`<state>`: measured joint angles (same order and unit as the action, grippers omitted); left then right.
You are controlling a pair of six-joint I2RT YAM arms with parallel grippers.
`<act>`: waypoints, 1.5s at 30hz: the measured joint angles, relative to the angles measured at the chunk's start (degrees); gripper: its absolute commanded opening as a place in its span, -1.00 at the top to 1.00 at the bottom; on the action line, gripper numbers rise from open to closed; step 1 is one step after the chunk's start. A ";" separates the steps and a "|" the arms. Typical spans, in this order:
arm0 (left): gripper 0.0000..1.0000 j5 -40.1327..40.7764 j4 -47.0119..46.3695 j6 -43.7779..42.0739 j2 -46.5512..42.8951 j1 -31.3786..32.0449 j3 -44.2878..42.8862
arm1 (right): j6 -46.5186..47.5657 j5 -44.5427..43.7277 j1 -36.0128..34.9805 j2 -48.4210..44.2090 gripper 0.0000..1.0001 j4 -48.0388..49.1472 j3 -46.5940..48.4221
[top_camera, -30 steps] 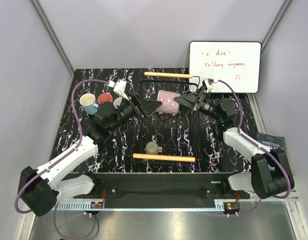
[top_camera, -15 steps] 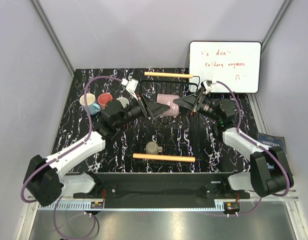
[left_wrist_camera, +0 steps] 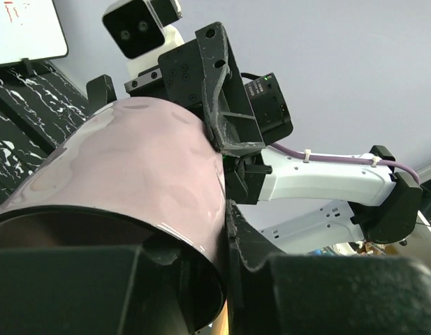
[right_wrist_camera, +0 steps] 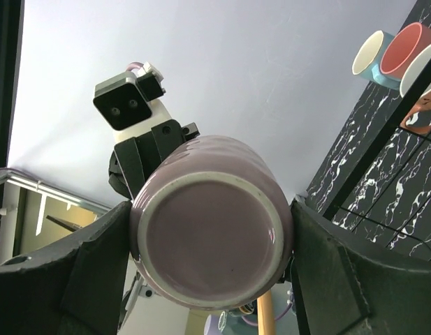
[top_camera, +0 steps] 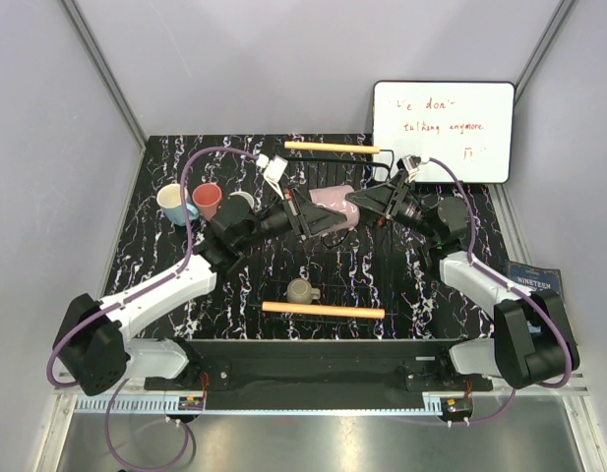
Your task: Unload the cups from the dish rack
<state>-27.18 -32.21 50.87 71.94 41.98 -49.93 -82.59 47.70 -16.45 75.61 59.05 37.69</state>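
A mauve cup point(top_camera: 333, 200) hangs on its side above the black wire dish rack point(top_camera: 323, 310), held from both ends. My left gripper point(top_camera: 316, 218) is shut on its rim, one finger point(left_wrist_camera: 253, 258) outside the wall and one inside. My right gripper point(top_camera: 359, 202) is shut on its body near the base point(right_wrist_camera: 212, 251), with fingers point(right_wrist_camera: 96, 272) pressed on both sides. An olive-grey cup point(top_camera: 302, 291) stands in the rack near the front handle. A light blue cup point(top_camera: 174, 204) and a reddish cup point(top_camera: 208, 200) stand on the table left of the rack.
A third cup point(top_camera: 243, 201) beside those two is mostly hidden by my left arm. A whiteboard point(top_camera: 443, 131) leans at the back right. A dark book point(top_camera: 534, 278) lies off the table's right edge. The rack's far wooden handle point(top_camera: 333, 147) lies behind the held cup.
My left arm moved slightly right at the mauve cup, and its jaws closed on the rim. The right gripper kept its hold and barely moved.
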 measured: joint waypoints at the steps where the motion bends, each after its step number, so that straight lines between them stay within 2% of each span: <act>1: 1.00 -0.04 0.09 -0.28 -0.02 0.11 -0.04 | 0.02 0.02 0.02 -0.07 1.00 0.17 0.00; 2: 1.00 -0.04 0.48 -0.46 -0.11 0.11 -0.11 | 0.11 0.04 0.02 -0.11 1.00 0.13 -0.04; 5: 1.00 0.42 3.45 -1.53 -1.09 0.26 -0.44 | 0.98 0.28 0.00 -0.98 0.66 -1.75 -0.17; 6: 1.00 0.70 4.76 -2.05 -1.66 0.42 -0.57 | 1.75 0.42 -0.07 -1.68 0.39 -2.84 -0.20; 9: 1.00 1.73 9.42 -4.48 -4.09 1.25 -1.27 | 4.11 0.96 -0.44 -4.74 -0.04 -6.75 -0.20; 10: 1.00 2.29 11.87 -6.01 -5.35 1.77 -1.77 | 5.16 1.11 -0.72 -6.12 -0.31 -8.24 -0.20; 13: 1.00 3.28 17.42 -9.75 -8.04 2.91 -2.99 | 7.72 1.46 -1.53 -8.90 -0.59 -11.06 -0.11; 17: 1.00 4.57 23.43 -13.51 -10.47 3.80 -3.85 | 11.32 1.81 -2.58 -10.67 -0.71 -14.27 0.07; 22: 1.00 6.86 28.24 -17.11 -11.47 4.04 -4.24 | 14.58 1.90 -2.73 -10.73 -0.74 -18.08 0.07; 26: 1.00 16.87 34.47 -21.24 -14.21 0.98 -4.24 | 16.15 1.27 -0.57 -10.73 -0.73 -21.22 -0.02; 29: 1.00 19.65 34.38 -22.60 -14.53 0.61 -4.26 | 16.68 1.29 -0.37 -10.73 -0.72 -22.12 -0.02; 41: 1.00 22.53 37.31 -23.82 -12.87 0.98 -6.49 | 19.63 1.18 -0.37 -11.50 -0.72 -26.08 -0.02; 45: 1.00 25.81 42.01 -24.55 -12.13 1.03 -9.35 | 21.29 0.31 -0.37 -11.93 -0.73 -28.98 0.00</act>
<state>-1.37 9.80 26.33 59.81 43.00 -59.29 -61.30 48.01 -16.82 63.68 30.06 37.69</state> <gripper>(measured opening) 0.127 0.862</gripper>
